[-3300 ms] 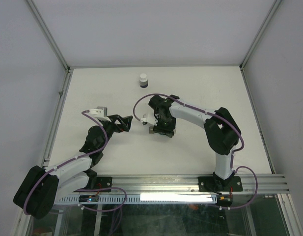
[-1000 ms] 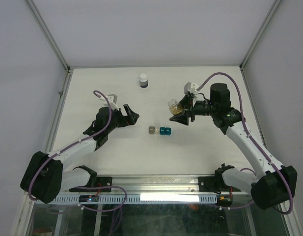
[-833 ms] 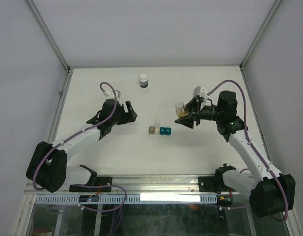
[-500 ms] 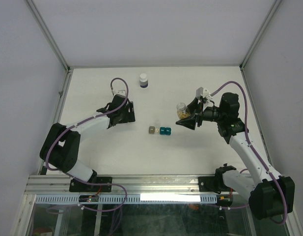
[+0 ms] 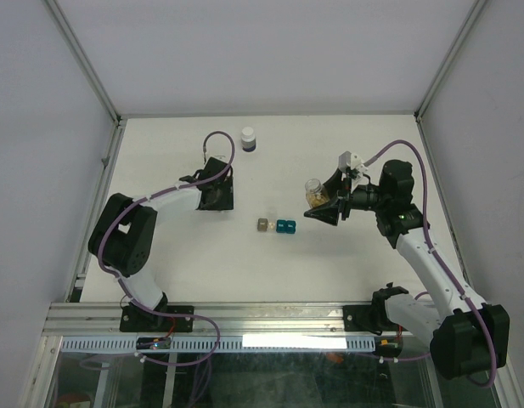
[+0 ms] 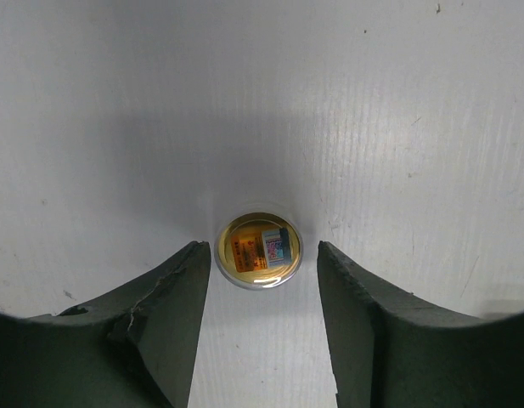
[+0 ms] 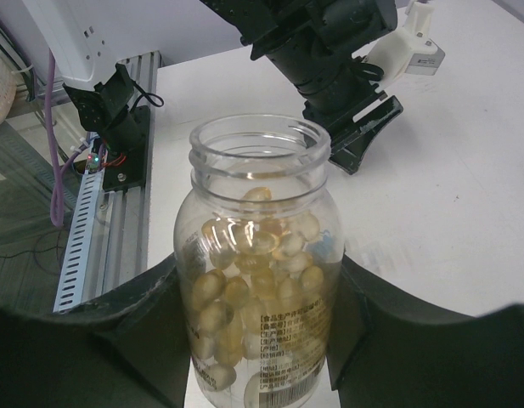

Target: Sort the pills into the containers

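The right hand (image 5: 319, 198) is clamped on a clear vial (image 7: 255, 280), one finger pressed against each side of its body. The vial's mouth is open, with no cap on it, and the pills (image 7: 249, 276) lie inside as a heap of pale orange-tan capsules filling it up to the shoulder. In the top view this vial sits right of the middle of the table (image 5: 355, 263), near the containers but apart from them.

The containers stand side by side, touching or nearly so: the grey-brown cup (image 5: 262, 225) on the left, two teal-blue cups (image 5: 285, 226) on the right.

The left hand (image 5: 216, 194) points down at the table, left of the cups and well apart from them. Its fingers (image 6: 172, 297) stand apart, one on each side of a small round clear-rimmed piece (image 6: 258, 255) that lies flat on the table and shows orange-yellow with a scrap of blue label. The left finger is just beside the rim, and a slightly wider gap shows at the right. Whether that piece is a lid or a small jar seen from above cannot be told.

A white-capped bottle (image 5: 248, 138) stands upright near the far edge.
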Controlling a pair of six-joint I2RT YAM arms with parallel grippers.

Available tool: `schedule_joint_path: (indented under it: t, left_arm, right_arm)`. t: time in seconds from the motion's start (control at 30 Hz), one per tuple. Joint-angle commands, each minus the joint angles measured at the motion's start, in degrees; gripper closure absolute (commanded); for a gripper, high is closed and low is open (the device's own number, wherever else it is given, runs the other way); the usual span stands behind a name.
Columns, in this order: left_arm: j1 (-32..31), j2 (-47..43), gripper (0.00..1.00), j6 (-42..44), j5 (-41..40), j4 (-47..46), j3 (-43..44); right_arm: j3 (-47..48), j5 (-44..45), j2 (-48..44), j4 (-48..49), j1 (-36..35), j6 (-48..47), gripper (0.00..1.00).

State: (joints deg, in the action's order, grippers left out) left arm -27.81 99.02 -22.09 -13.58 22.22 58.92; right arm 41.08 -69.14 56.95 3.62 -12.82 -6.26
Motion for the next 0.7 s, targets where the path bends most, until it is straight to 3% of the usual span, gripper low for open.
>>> schedule_joint_path:
  t: [0.0, 0.27, 0.67]
  left_arm:
    - [-0.64, 1.67, 0.49, 1.52, -1.95, 2.10, 3.47]
    - [-0.74, 3.10, 0.53, 1.70, -2.31, 3.27, 4.71]
    - [-0.80, 4.93, 0.49, 2.61, -2.08, 3.59, 6.09]
  right_arm:
    - [1.90, -1.74, 0.08, 2.81, 0.21, 0.53, 1.00]
    - [1.90, -2.14, 0.44, 2.71, 0.25, 0.47, 1.00]
    - [1.74, -2.46, 1.05, 2.71, 0.25, 0.46, 1.00]
